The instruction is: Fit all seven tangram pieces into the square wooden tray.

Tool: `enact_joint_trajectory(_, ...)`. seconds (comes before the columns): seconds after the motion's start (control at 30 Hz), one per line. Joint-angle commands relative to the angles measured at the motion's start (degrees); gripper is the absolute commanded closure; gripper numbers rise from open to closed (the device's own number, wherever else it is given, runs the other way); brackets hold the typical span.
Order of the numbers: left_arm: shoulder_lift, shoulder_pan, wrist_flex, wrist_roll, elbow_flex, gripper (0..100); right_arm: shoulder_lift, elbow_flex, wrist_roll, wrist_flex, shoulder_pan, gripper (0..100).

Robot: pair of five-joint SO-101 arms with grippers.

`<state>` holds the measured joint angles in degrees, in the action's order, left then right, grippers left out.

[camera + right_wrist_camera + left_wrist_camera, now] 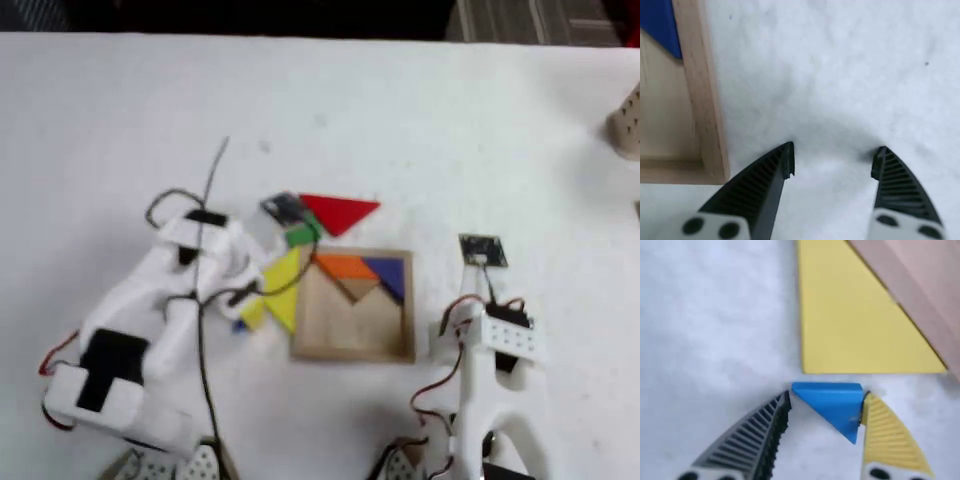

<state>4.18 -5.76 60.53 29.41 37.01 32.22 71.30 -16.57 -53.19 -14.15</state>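
**Visitor:** Where the left gripper (pixel 826 400) closes, what sits between its fingers?

**Onlooker:** A small blue triangle (pixel 832 407), lying flat on the white table (pixel 450 120). The yellow finger (pixel 885 430) touches one edge and the grey finger's tip meets the opposite corner, so I take the jaws as closed on it. Just beside it lies the large yellow triangle (pixel 850 325), with the wooden tray (pixel 920 280) along that piece's long edge.

**Visitor:** How will the piece handle?

**Onlooker:** By my judgement it is light, stiff and smooth-faced. A thin flat piece offers little edge, and a grip from corner to edge may let it pivot or slip. Flat edge against flat pad would hold better.

**Visitor:** And the right gripper (pixel 835 160)?

**Onlooker:** Its fingers stand apart, holding nothing, over bare table just beside the tray's corner.

**Visitor:** What does each view add?

**Onlooker:** The left wrist view gives the finger contact. The high view gives the layout. The tray sits at centre frame, with an orange triangle (pixel 345 266) and a blue triangle (pixel 388 275) along its upper edge and bare wood below. A red triangle (pixel 338 212) and a green piece (pixel 300 237) lie outside, above the tray's upper left corner.
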Motion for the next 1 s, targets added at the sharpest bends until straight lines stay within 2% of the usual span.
enact_joint_trajectory(0.0, 0.31, 3.91, -0.18, -5.63, -2.46, 75, -0.75, 0.26, -0.88, 1.89, -0.48, 75.4)
enact_joint_trajectory(0.2, -0.13, 3.91, -1.49, -5.89, -2.55, 75, -0.75, 0.26, -0.88, 1.89, -0.48, 75.4)
enact_joint_trajectory(0.33, -1.01, 4.26, -2.11, -8.53, -2.9, 75, -0.75, 0.26, -0.88, 1.89, -0.48, 75.4)
enact_joint_trajectory(0.5, -1.54, 2.68, -5.1, -8.53, -2.73, 66, -0.75, 0.26, -0.88, 1.89, -0.48, 75.4)
enact_joint_trajectory(0.63, -1.54, 2.77, -4.75, -10.29, -2.73, 65, -0.75, 0.26, -0.88, 1.89, -0.48, 75.4)
enact_joint_trajectory(0.7, -1.45, 3.12, -3.16, -17.23, -2.64, 65, -0.75, 0.26, -0.88, 1.89, -0.48, 75.4)
enact_joint_trajectory(0.83, -1.45, 3.21, 0.35, -36.66, -2.11, 65, -0.75, 0.26, -0.88, 1.89, -0.48, 75.4)
enact_joint_trajectory(0.97, -1.63, 3.21, 0.26, -46.07, -0.26, 65, -0.66, 0.26, -0.88, 1.89, -0.48, 75.4)
